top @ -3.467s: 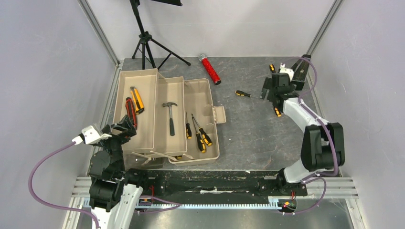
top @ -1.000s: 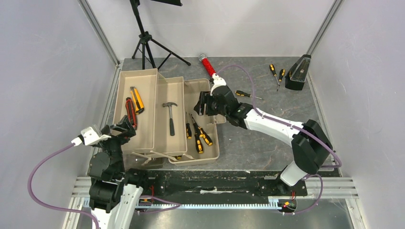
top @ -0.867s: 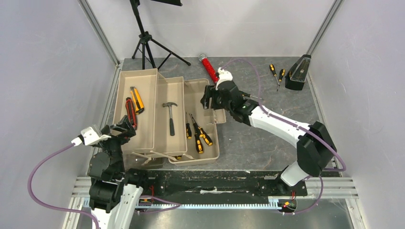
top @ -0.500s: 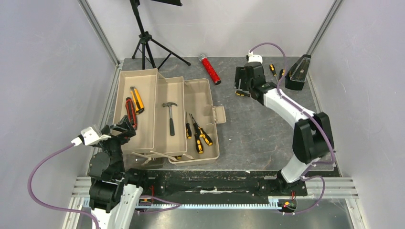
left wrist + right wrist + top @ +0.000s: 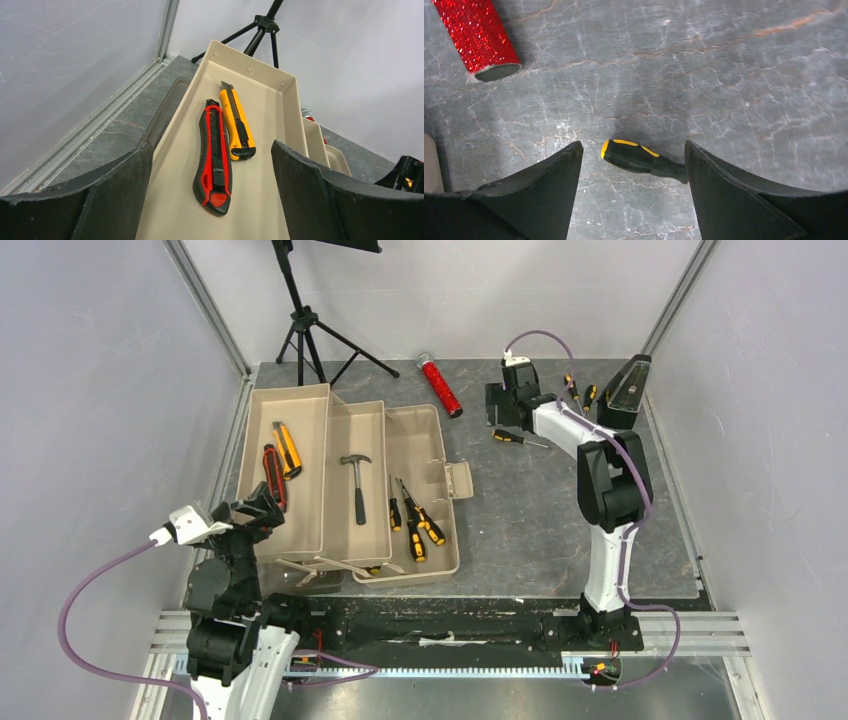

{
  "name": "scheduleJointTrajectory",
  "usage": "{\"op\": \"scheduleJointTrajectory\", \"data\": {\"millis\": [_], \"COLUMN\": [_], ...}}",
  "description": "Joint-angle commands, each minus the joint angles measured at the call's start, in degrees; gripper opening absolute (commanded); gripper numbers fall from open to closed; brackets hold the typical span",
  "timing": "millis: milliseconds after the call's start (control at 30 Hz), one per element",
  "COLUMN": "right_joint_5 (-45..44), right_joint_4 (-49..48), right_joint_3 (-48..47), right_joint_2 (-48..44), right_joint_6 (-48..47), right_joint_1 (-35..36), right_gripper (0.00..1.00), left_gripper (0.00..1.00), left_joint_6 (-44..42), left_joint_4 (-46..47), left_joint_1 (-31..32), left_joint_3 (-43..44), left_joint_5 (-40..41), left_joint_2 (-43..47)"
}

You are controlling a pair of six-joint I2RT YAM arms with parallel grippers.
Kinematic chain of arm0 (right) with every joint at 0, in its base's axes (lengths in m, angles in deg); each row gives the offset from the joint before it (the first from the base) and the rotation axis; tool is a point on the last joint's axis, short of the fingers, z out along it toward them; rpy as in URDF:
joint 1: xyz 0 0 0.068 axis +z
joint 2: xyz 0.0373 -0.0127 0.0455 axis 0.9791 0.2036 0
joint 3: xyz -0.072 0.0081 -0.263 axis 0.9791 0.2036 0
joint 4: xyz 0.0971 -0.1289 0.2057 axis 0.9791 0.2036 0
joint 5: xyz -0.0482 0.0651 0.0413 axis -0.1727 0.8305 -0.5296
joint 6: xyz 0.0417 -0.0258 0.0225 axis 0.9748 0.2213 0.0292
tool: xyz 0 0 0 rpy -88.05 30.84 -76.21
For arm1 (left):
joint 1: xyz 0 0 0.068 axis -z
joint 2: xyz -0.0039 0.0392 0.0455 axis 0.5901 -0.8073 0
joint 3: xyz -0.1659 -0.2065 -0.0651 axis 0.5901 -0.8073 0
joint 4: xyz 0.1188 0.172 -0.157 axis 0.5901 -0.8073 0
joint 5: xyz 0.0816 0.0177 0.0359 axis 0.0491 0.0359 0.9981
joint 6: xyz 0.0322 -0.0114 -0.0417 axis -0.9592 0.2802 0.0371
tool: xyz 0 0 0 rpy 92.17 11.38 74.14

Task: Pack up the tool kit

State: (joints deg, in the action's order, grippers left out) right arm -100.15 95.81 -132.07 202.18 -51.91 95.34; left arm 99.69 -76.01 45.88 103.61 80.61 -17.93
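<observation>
Step in hand, likely: fetch the loose screwdriver (image 5: pixel 639 161) lying right of the toolbox (image 5: pixel 418 440); your right gripper (image 5: pixel 633 146) hangs over it, jaws spread, empty; next, lower and pinch the handle; left gripper (image 5: pixel 210 150) likewise spread.

Bright, even, diffuse light from above. Shadows soft, short; faint one beside screwdriver (image 5: pixel 639 159). Overhead view sharp. Wrist views: near fingers (image 5: pixel 514 205) dark, slightly blurred; wide-angle stretch at edges.

Smooth tan plastic toolbox (image 5: pixel 300 470), matt veined stone-look table (image 5: pixel 724 75), glittery cylinder (image 5: pixel 476 35).
</observation>
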Motion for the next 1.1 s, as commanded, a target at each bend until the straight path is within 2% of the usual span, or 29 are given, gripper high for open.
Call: {"op": "scheduleJointTrajectory", "data": {"millis": [0,200,333,567,867,1067], "right_joint_5": [7.6,10.8,11.9,13.4,13.9,13.2], "right_joint_4": [-0.7,1.7,2.4,3.7,3.6,3.0], "right_joint_3": [-3.5,-2.8,-0.5,5.9,15.3,20.6], "right_joint_2": [2.9,5.3,5.2,1.5,-5.4,-10.8], "right_joint_6": [-7.4,-13.2,-13.0,-11.8,-9.3,-5.7], "right_joint_1": [-0.9,-1.4,-1.4,-1.4,-1.5,-1.4], "right_gripper": [0.77,0.77,0.75,0.67,0.36,0.21], "left_gripper": [0.93,0.93,0.93,0.93,0.93,0.92], "left_joint_6": [-2.3,-2.3,-2.3,-2.2,-2.2,-2.0], "left_joint_4": [2.5,2.5,2.5,2.4,2.2,2.2], "left_joint_1": [-0.3,-0.3,-0.3,-0.3,-0.3,-0.2], "left_joint_3": [-0.6,-0.6,-0.5,-0.6,-0.6,-0.6], "left_joint_5": [0.6,0.5,0.5,0.4,0.3,0.2], "left_joint_2": [-0.6,-0.4,-0.2,0.2,0.8,0.8]}}
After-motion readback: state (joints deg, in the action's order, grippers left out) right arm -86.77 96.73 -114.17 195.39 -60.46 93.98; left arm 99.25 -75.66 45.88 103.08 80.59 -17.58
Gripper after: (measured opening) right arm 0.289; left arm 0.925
